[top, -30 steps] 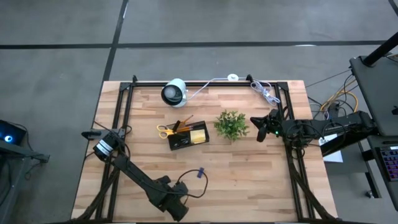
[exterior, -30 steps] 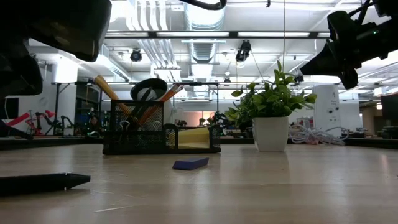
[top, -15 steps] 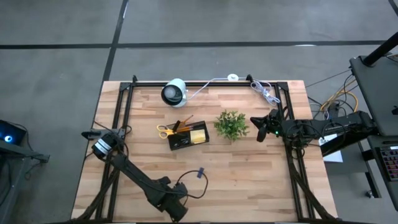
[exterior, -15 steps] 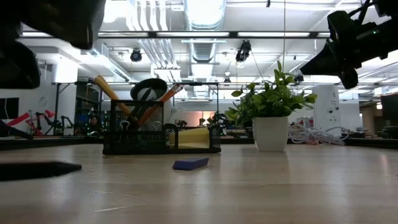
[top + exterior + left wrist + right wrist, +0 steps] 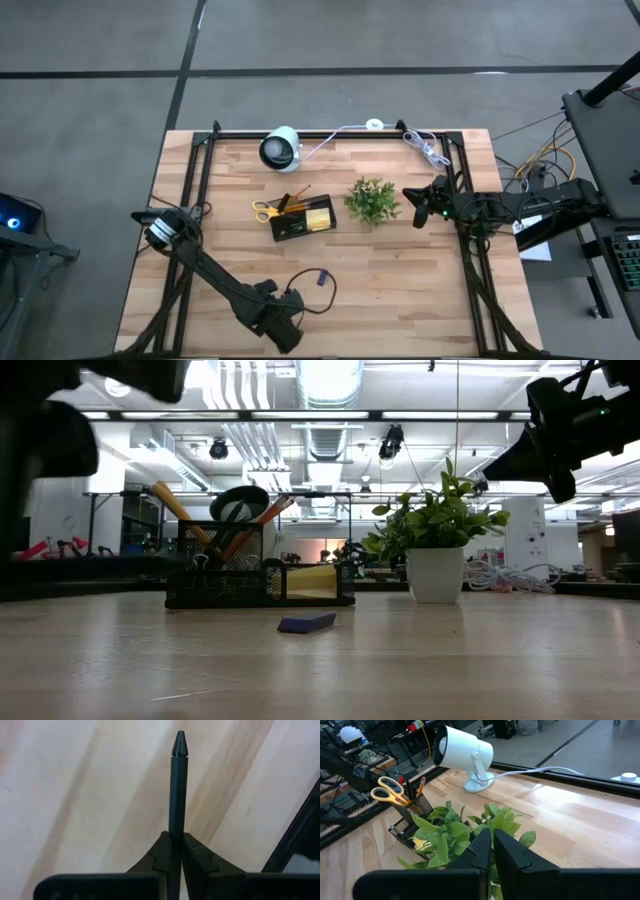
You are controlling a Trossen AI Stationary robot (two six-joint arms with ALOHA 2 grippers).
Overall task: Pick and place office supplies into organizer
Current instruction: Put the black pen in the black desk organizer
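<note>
1. While the left gripper [image 5: 175,851] is clenching a thin black pen [image 5: 178,795] near the table's front edge, the pen is projecting straight out past the fingertips, lifted above the wooden table [image 5: 400,270]
2. The pen is looking light, stiff and smooth, so it is likely pivoting easily in a narrow pinch; gripping it nearer mid-barrel would probably be steadying it better
3. The right gripper [image 5: 491,851] is waiting with its fingers pressed together on nothing, hanging just beside the potted plant [image 5: 372,201]
4. The black mesh organizer [image 5: 303,219] is sitting mid-table, left of the plant
5. Its taller cup is holding yellow-handled scissors [image 5: 265,210] and orange pencils [image 5: 170,501], while a lower compartment is carrying a yellow sticky-note pad [image 5: 319,217]
6. A small blue piece [image 5: 322,280] is lying loose on the table in front of the organizer, well apart from it
</note>
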